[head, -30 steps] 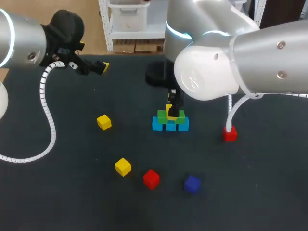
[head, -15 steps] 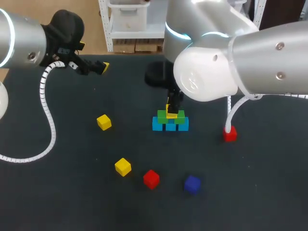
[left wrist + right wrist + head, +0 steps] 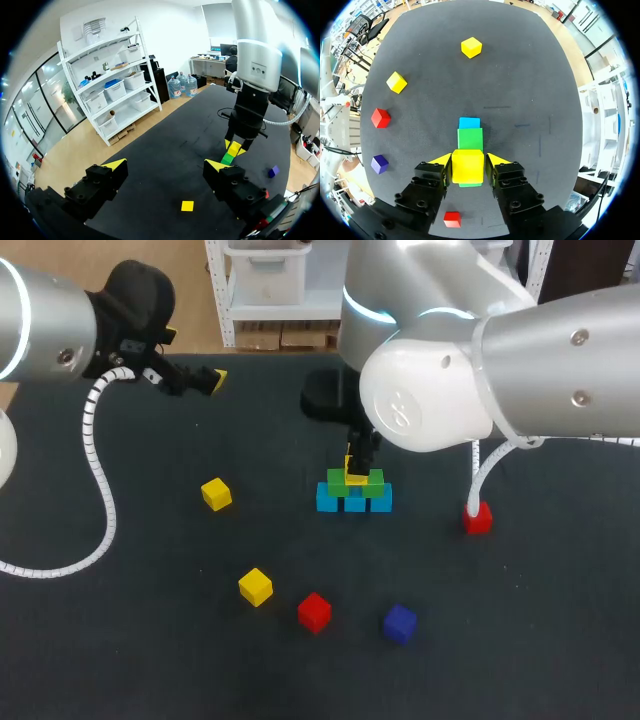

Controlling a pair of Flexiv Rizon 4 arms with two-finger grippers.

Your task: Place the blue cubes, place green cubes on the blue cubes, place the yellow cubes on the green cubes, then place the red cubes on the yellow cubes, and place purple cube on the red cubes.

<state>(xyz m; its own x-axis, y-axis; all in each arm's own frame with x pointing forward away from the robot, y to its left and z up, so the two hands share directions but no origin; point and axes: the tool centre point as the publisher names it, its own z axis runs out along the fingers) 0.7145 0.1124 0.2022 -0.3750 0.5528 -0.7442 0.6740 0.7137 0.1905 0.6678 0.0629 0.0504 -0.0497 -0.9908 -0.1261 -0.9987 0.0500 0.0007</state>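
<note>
Dark tabletop (image 3: 120, 640), stack dead centre: blue cubes (image 3: 354, 503) in a row, green cubes (image 3: 337, 482) on them, one yellow cube (image 3: 356, 479) on top. Right tool (image 3: 468, 161) is closed on that yellow cube, fingers gripping it on either side. Left tool (image 3: 165, 172) gapes wide, empty, above the far left edge. Spare yellow cubes (image 3: 216, 493), red cubes (image 3: 314, 611) and the purple cube (image 3: 399, 623) lie scattered around.
</note>
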